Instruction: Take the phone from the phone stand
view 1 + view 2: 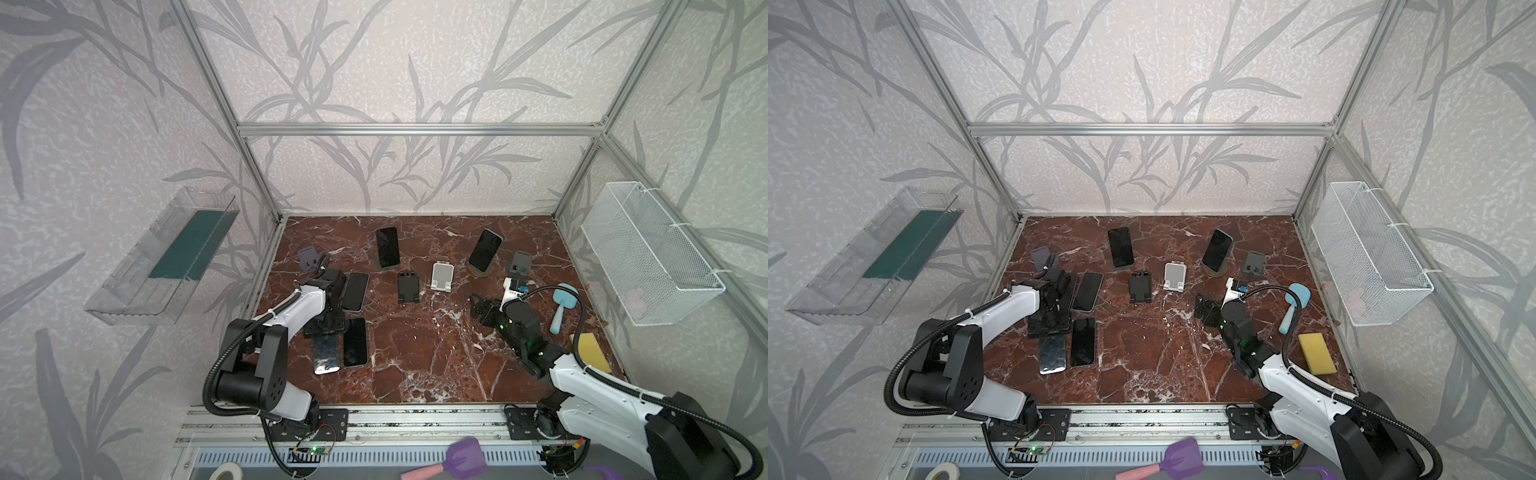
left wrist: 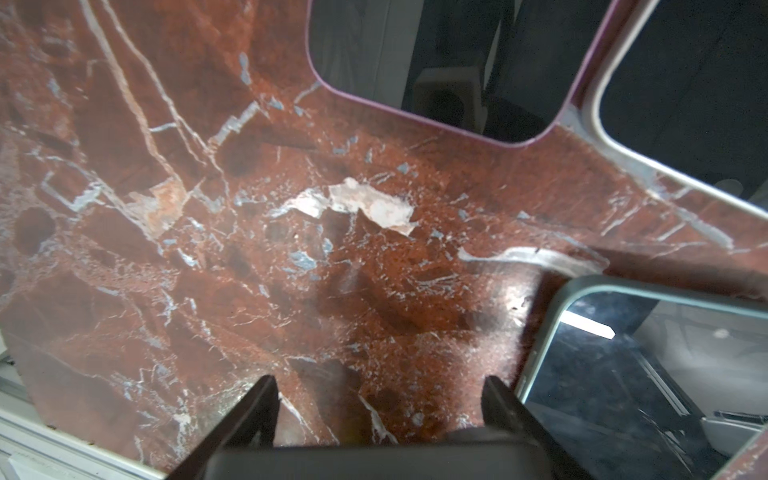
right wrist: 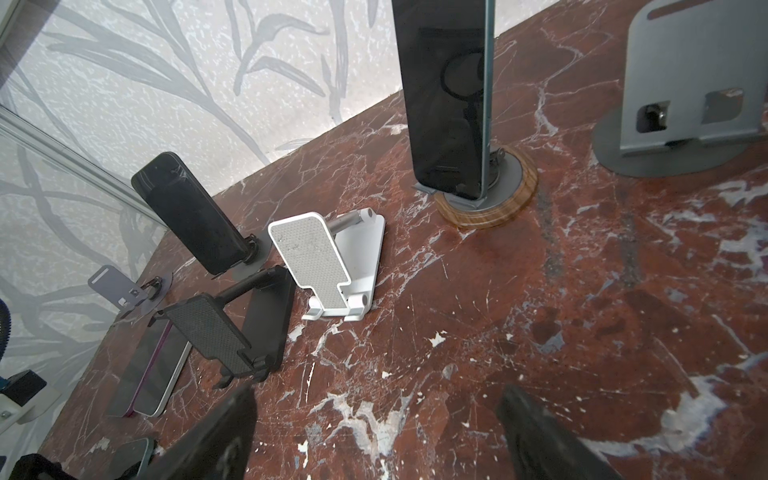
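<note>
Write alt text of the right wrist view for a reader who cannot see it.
A phone stands upright on a wood-ringed stand on the red marble table, ahead of the right gripper, fingers open and empty. Nearby: a second propped phone, and a white stand, black stand and grey stand, all empty.

Dark phone (image 3: 444,95) propped near-upright on round wood-rimmed stand (image 3: 520,186), back right.

Saw red-brown marbling with white veins across the table (image 1: 415,353). Noted pale wallpaper (image 1: 395,62) printed with grey leaves. At one o'clock, found a black-screened phone (image 1: 485,248) over a grey stand (image 3: 509,183) rimmed in wood grain; at three, a light-blue brush (image 1: 563,305); at four, a yellow sponge (image 1: 592,347). Near centre, spotted a white stand (image 1: 441,276) beside a black stand (image 1: 408,286).
</note>
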